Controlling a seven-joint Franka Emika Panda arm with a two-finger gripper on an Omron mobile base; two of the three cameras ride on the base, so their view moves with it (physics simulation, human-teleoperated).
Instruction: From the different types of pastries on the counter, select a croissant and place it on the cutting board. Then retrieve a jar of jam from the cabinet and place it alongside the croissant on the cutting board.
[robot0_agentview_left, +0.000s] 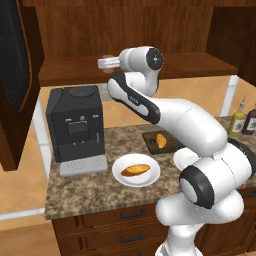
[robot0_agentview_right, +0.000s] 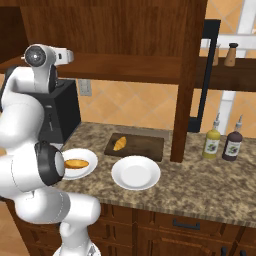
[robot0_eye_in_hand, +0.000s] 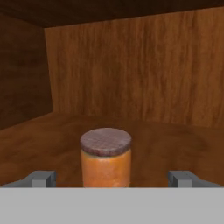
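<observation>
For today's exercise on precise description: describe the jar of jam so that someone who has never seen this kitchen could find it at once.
Start at the dark wooden wall cabinet above the granite counter. On its plank shelf stands the jar of jam, framed by the open fingers. It is a small squat cylinder with an orange-red body and a dark brown lid, unlike the tall, slim bottles on the counter.

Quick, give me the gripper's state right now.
Gripper: open, holding nothing; its fingertips stand wide apart on either side of the jam jar on the cabinet shelf.

Jar of jam (robot0_eye_in_hand: 105, 159) base hidden below frame.
</observation>
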